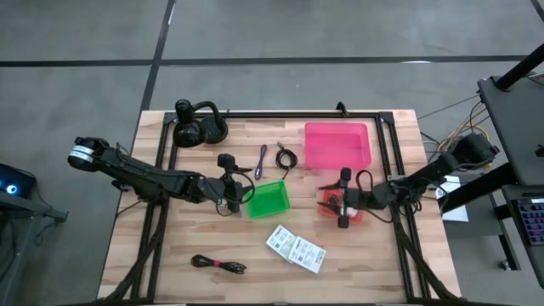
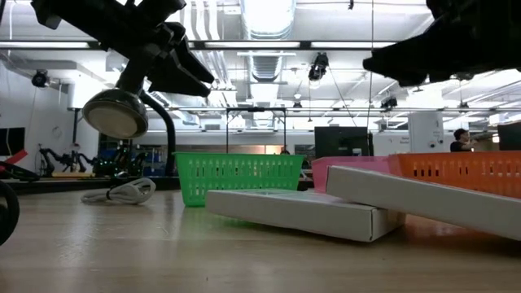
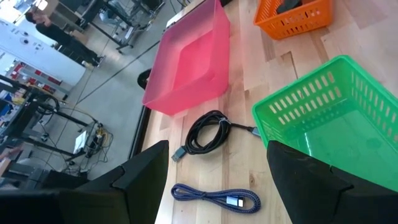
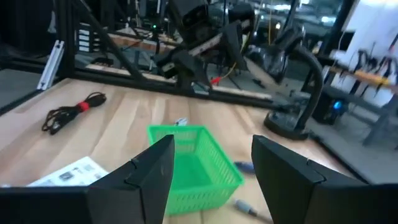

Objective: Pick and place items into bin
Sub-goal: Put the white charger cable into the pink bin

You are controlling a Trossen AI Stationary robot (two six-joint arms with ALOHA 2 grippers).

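Observation:
A purple cable (image 1: 261, 160) and a coiled black cable (image 1: 286, 157) lie on the wood behind the green basket (image 1: 269, 200). White flat packets (image 1: 296, 248) lie near the front, and a black-red cable (image 1: 218, 264) lies left of them. My left gripper (image 1: 240, 194) hovers open at the green basket's left side, with the purple cable (image 3: 216, 198) and black cable (image 3: 205, 132) ahead of it. My right gripper (image 1: 338, 201) is open and level above the orange basket (image 1: 342, 211), pointing toward the green basket (image 4: 193, 165). Nothing is between either pair of fingers.
A pink bin (image 1: 337, 146) stands at the back right. A black desk lamp stands at the back left, and a small dark piece (image 1: 225, 160) lies near the left gripper. A small silver piece (image 4: 245, 206) lies beside the green basket. A black frame edges the table.

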